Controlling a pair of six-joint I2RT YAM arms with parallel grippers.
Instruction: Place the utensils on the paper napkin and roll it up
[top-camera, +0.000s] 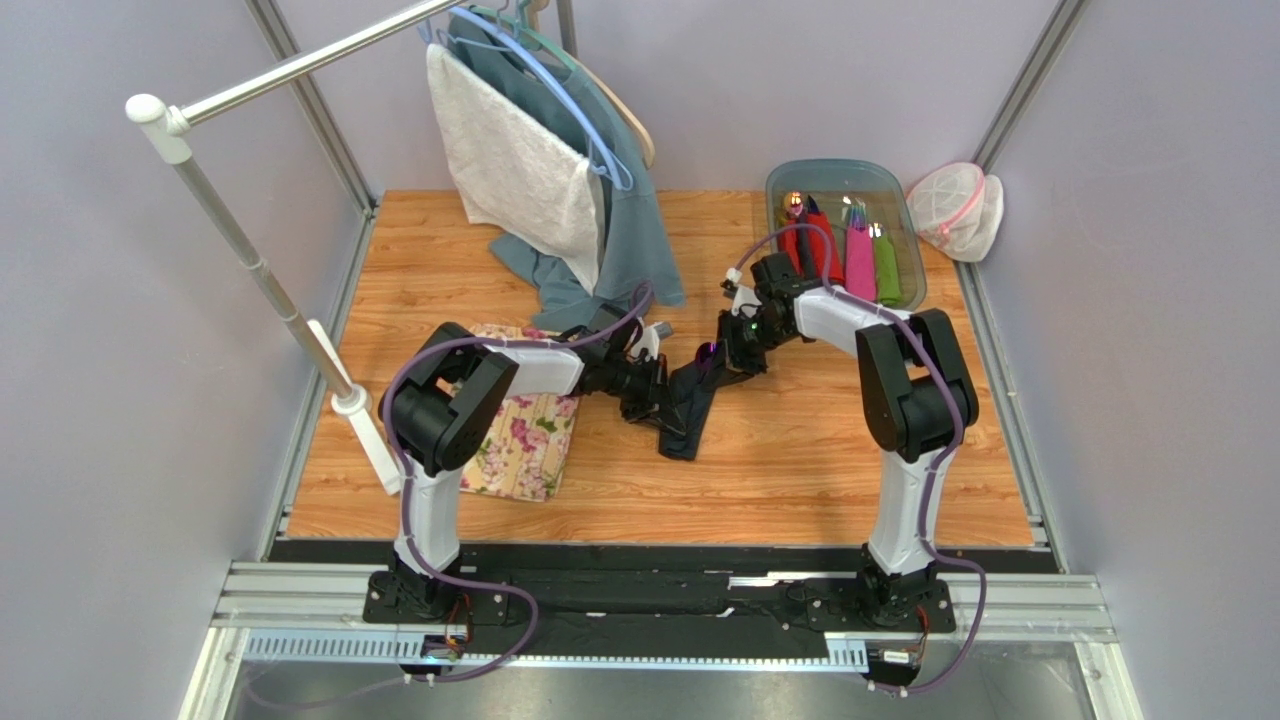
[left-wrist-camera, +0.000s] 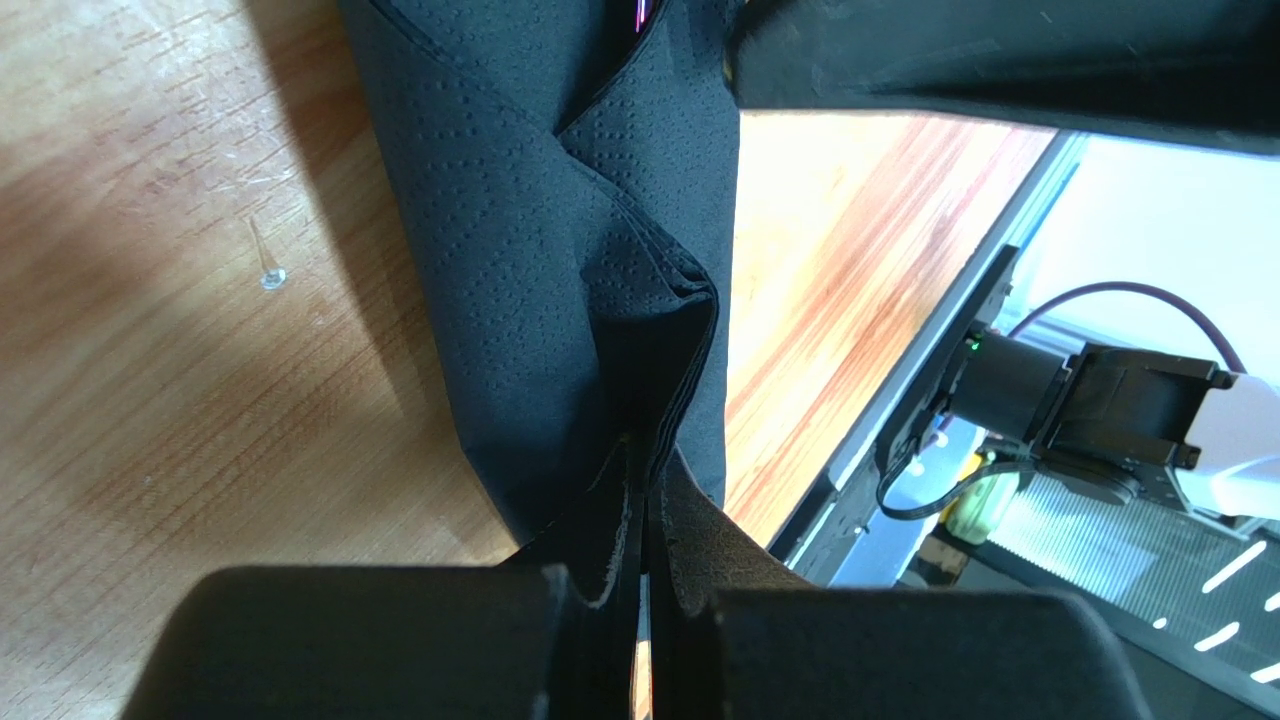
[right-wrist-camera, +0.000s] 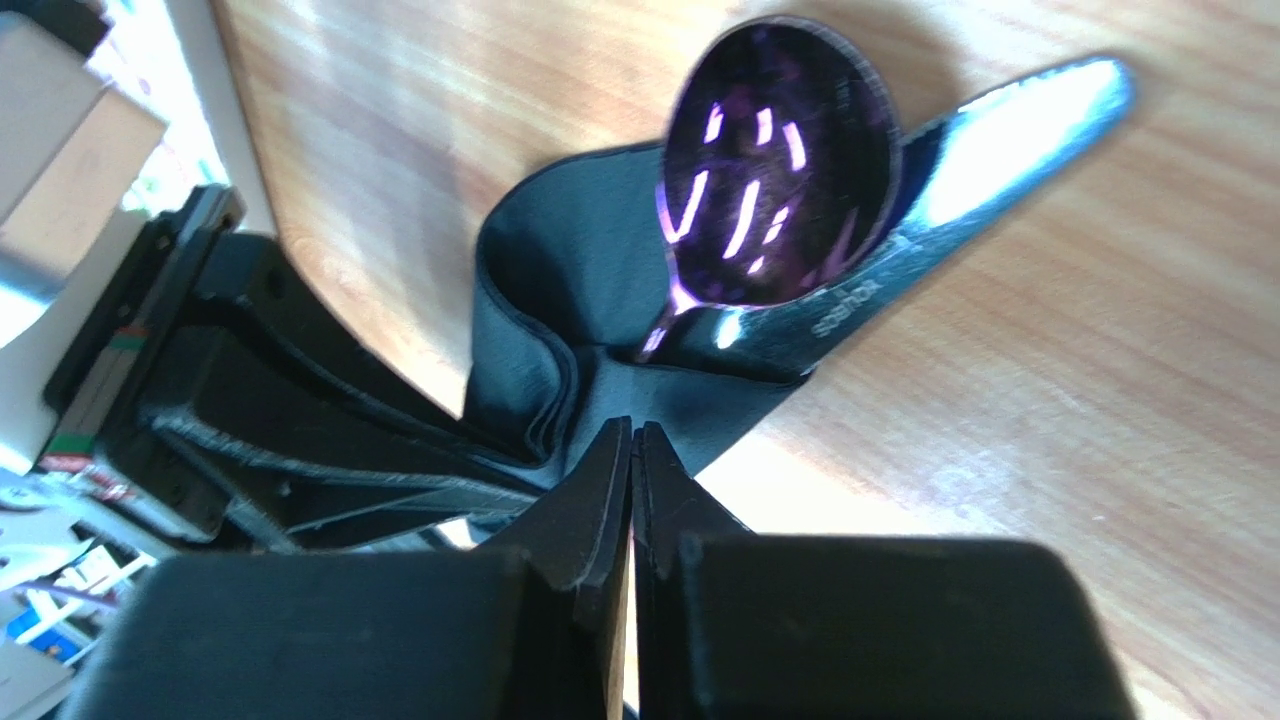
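Wooden table (top-camera: 842, 450), napkin (left-wrist-camera: 556, 225), purple spoon (right-wrist-camera: 778, 150).

Paper napkin (top-camera: 688, 408): table (top-camera: 842, 465) ctr, wrapped round utensils. Spoon (right-wrist-camera: 781, 158) and 2nd utensil (right-wrist-camera: 992, 143) stick out of one end, touching. L gripper (left-wrist-camera: 649, 495) on napkin's left side, R gripper (right-wrist-camera: 633, 450) on its rear-right end. Mat (top-camera: 526, 447): left of napkin, under L arm. Bin (top-camera: 899, 195): rear right, rolls (top-camera: 860, 258) inside. Mesh bag (top-camera: 957, 210): just right of bin. Rack (top-camera: 241, 240) w/ garments (top-camera: 511, 158): rear left.

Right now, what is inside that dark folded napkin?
The bowl of a purple-tinted spoon pokes out of the paper napkin, with a shiny silver utensil beside it. Their handles are hidden in the folds, so whether anything else is wrapped inside cannot be seen.
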